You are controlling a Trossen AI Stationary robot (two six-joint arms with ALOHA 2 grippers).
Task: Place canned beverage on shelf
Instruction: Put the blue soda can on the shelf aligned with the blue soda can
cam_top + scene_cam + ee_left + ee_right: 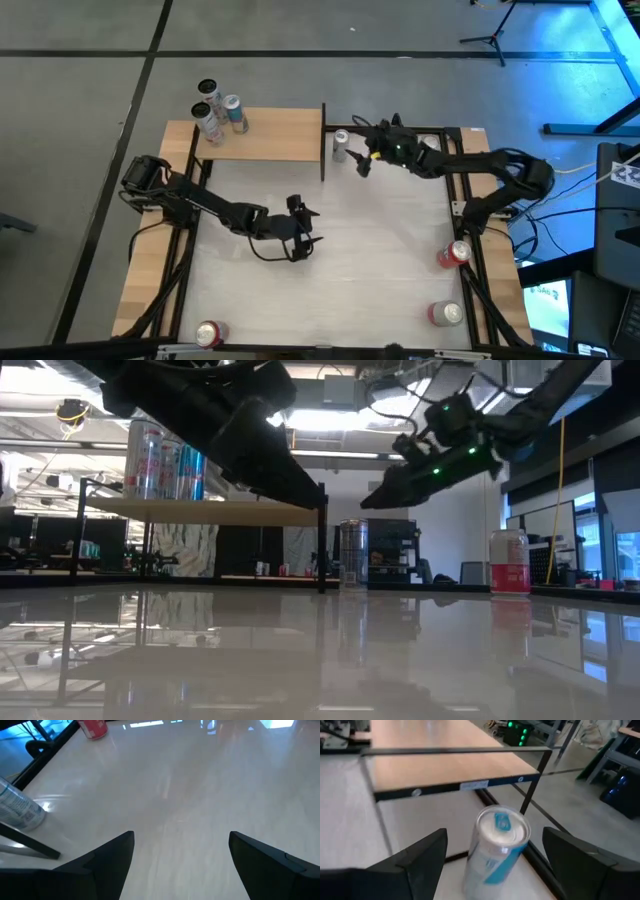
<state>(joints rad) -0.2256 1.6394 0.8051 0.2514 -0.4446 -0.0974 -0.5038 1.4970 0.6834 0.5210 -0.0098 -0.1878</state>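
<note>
Item 1. My right gripper [492,865]: fingers spread wide, nothing between the pads, hanging above the white tabletop [380,260] near its far edge. In the high view it [362,158] sat just beside the target can.

Item 2. Silver can with blue markings [495,850]: upright on the tabletop, lid up, centred in the gap between my two right fingers but untouched by either. From above the can [340,146] stood just off the shelf's right end, beside the black post there. In the low view it [352,554] stood on the table, with my gripper [385,492] above and slightly to one side of it.

Item 3. Shelf [445,767]: light wood board with black metal edge, raised on thin black legs, directly beyond the can. Seen from above the shelf [280,135] ran along the table's far edge.

Item 4. Three cans [218,110]: upright together at the shelf's far left end; also seen in the low view [165,460].

Item 5. My left gripper [305,232]: fingers apart, empty, over mid-table, well apart from the shelf.

Item 6. Red cans: one at the near left corner [208,333], two along the right side [455,253] [445,314].
</note>
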